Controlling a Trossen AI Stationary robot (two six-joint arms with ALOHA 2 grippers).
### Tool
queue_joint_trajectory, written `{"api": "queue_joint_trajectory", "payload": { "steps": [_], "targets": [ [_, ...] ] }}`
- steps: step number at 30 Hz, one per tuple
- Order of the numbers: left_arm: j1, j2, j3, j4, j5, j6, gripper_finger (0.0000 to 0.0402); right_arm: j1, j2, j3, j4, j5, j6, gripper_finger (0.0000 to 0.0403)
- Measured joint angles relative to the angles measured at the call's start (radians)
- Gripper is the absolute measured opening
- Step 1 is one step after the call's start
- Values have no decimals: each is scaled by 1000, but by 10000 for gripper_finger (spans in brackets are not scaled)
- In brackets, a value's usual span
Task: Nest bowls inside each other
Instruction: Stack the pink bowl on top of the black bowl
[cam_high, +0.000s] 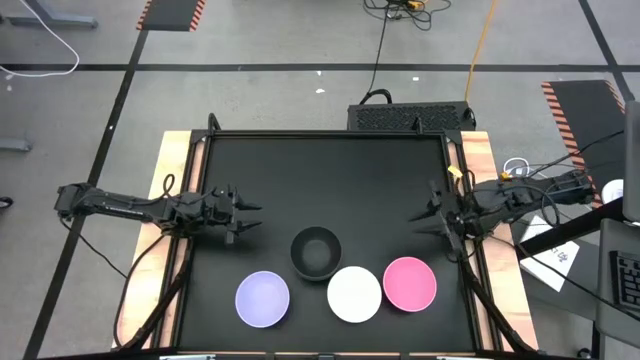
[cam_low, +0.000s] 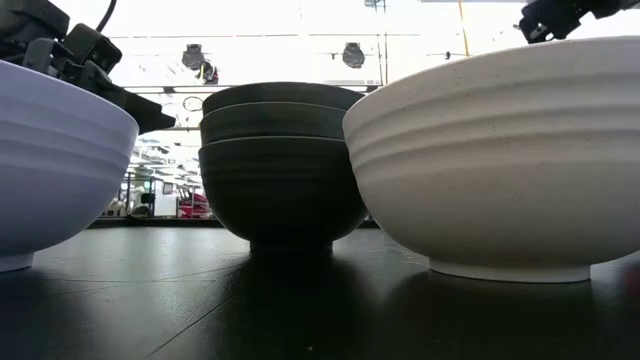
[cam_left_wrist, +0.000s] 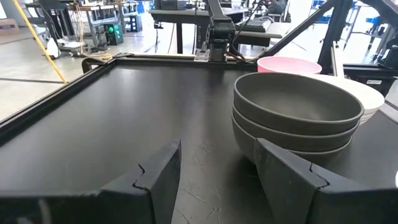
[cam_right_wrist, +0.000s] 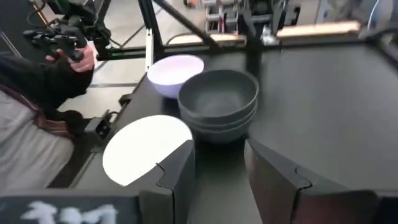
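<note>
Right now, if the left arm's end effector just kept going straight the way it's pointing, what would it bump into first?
Probably the stack of black bowls: the open left end effector points across the black table, and the stack sits just off its line, so it might clip its near side.

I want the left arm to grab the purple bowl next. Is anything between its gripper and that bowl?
Nothing visible. The left gripper, open, hangs over bare table, with the purple bowl nearby and the black stack off to the side.

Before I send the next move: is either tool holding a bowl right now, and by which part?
Nothing is held. The left tool and right tool both hang open and empty above the table, apart from the black bowl stack.
</note>
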Motion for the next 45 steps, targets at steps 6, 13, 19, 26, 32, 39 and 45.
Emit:
{"api": "queue_joint_trajectory", "payload": {
  "steps": [6,13,19,26,32,39,45],
  "targets": [
    [0,0,0,1,0,5,207,79,89,13,-69,-31,157,135],
    [0,0,0,2,0,-3,207,177,197,13,-103,-2,332,135],
    [0,0,0,4,0,-12,207,217,276,13,-124,35,465,135],
    [0,0,1,13,0,-22,207,234,326,13,-265,0,577,135],
    [0,0,1,34,0,-22,207,233,326,13,-327,-1,605,135],
    [0,0,1,33,0,-27,207,233,341,13,-360,-30,660,135],
    [0,0,1,33,1,-25,207,233,380,13,-376,-31,681,135]
  ]
}}
